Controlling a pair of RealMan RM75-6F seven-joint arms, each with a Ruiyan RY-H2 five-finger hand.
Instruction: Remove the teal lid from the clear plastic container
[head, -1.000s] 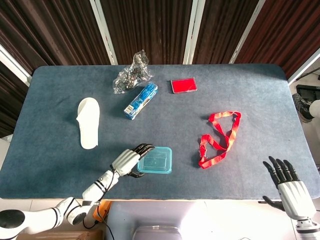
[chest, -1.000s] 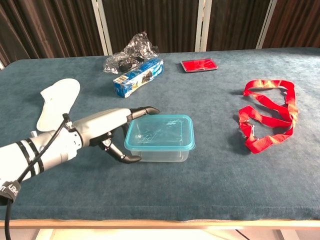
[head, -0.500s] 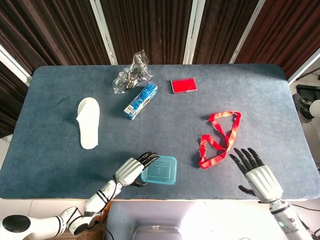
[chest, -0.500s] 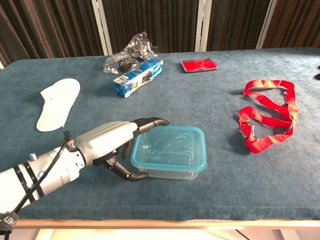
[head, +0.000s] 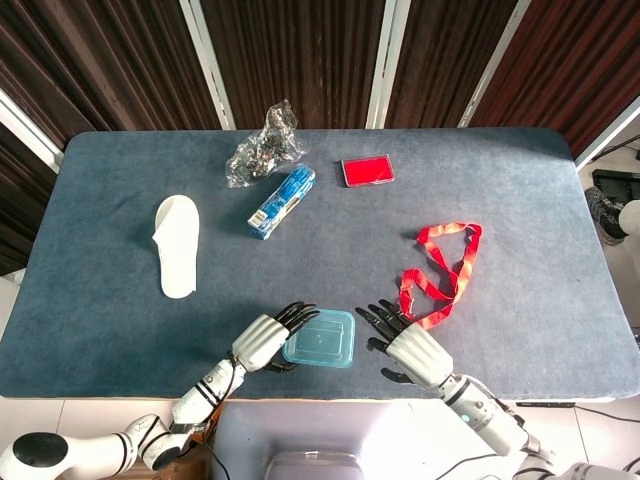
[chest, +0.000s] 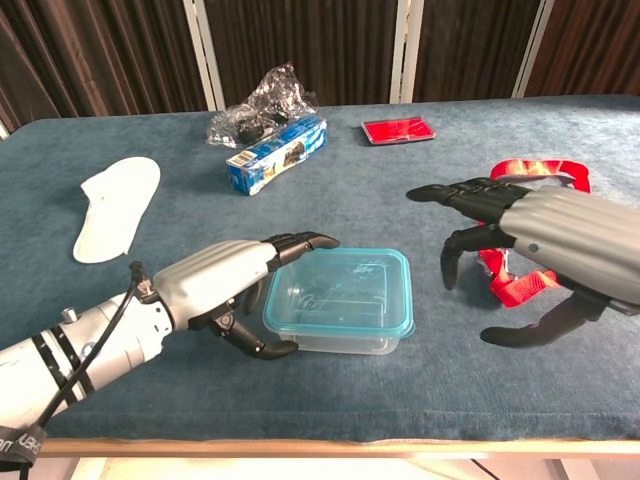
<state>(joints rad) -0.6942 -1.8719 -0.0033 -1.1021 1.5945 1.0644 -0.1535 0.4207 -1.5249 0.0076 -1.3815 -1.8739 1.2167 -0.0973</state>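
Right now the container (chest: 338, 312), teal lid (chest: 340, 290) on, sits near the worktop's (chest: 420, 390) front edge, its left side grasped by the left hand (chest: 232, 285). The right hand (chest: 540, 250) hovers beside it, fingers spread, holding nothing. A weak left grip could let the box lift or slide off the edge when the lid is pulled.

The clear container (chest: 340, 335) is sitting upright near the table's front edge, its teal lid (chest: 339, 294) lying flat on top.
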